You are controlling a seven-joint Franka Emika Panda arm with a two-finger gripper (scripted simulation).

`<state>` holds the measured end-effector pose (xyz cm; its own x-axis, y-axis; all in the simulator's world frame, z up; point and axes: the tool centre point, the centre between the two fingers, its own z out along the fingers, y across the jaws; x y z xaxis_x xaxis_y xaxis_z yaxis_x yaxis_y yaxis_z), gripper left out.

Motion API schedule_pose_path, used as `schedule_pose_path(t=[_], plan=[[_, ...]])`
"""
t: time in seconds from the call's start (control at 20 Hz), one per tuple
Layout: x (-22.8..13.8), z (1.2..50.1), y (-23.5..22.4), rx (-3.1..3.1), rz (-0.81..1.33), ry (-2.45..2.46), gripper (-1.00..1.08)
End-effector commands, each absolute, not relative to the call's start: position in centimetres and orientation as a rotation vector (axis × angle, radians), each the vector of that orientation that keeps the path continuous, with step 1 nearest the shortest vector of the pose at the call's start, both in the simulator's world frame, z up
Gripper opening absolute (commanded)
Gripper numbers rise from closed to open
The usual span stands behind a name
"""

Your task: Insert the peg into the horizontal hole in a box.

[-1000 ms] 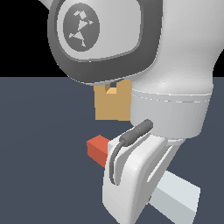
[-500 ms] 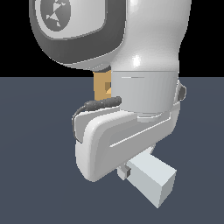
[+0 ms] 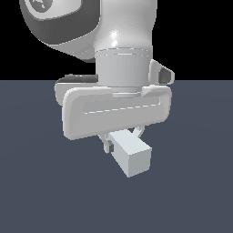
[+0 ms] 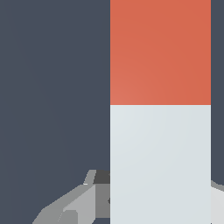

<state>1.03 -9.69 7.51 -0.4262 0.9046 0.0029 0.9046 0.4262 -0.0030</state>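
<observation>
My gripper (image 3: 124, 142) is shut on the peg (image 3: 132, 154). In the exterior view only the peg's white-grey end shows, sticking out from under the hand toward the camera and held above the floor. One dark finger (image 3: 108, 147) presses its side. In the wrist view the peg (image 4: 160, 109) runs away from the gripper (image 4: 160, 205), white-grey near the fingers (image 4: 74, 205) and red-orange farther out. The tan box and its hole are hidden in both views; my arm fills the upper exterior view.
A flat dark grey-blue floor (image 3: 41, 191) lies under and around the hand. The arm's white body (image 3: 123, 54) blocks everything behind it in the exterior view.
The hand has turned and shifted across the exterior view with the peg. The tan box, seen earlier behind the arm, is now covered. The peg's red end has gone from that view.
</observation>
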Motion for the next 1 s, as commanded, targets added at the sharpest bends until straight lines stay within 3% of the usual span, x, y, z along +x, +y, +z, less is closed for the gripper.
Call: schedule_pose_path(t=[0.0, 0.95], plan=[[0.5, 8.4, -8.7, -1.757, -0.001, -2.604, -1.00], [-1.9, 13.4, -1.0, -2.203, -0.001, -2.239, -1.00]])
